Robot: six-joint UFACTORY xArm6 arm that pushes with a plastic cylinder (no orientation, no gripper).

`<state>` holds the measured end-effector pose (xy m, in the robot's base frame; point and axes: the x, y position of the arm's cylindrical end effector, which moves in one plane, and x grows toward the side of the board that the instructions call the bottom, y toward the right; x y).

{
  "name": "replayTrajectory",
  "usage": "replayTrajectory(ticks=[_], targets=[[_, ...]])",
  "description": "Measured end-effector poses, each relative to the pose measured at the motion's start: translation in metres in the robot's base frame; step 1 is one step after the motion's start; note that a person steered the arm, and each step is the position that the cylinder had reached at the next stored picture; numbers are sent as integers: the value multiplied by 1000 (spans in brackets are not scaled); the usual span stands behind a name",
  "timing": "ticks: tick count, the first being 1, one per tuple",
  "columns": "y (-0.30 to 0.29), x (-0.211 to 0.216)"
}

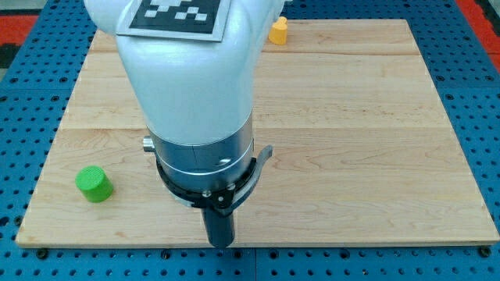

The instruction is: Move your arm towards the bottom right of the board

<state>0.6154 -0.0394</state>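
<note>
My arm fills the view's upper middle, white above and dark at the collar. My dark rod comes down to my tip (220, 243) at the bottom edge of the wooden board (367, 133), a little left of centre. A green cylinder block (94, 184) stands at the board's bottom left, well left of my tip. A yellow block (278, 30) stands at the board's top edge, right of my arm and far above my tip. My tip touches no block.
The board lies on a blue perforated table (23, 101) that shows on all sides. A black-and-white marker tag (178, 16) sits on top of my arm. The arm hides part of the board's upper left.
</note>
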Motion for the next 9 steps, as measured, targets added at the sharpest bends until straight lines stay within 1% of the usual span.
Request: replayTrajectory(ticks=[5,6,7,8,9], targets=[[1,4],[59,1],[147,-6],[170,2],[179,-12]])
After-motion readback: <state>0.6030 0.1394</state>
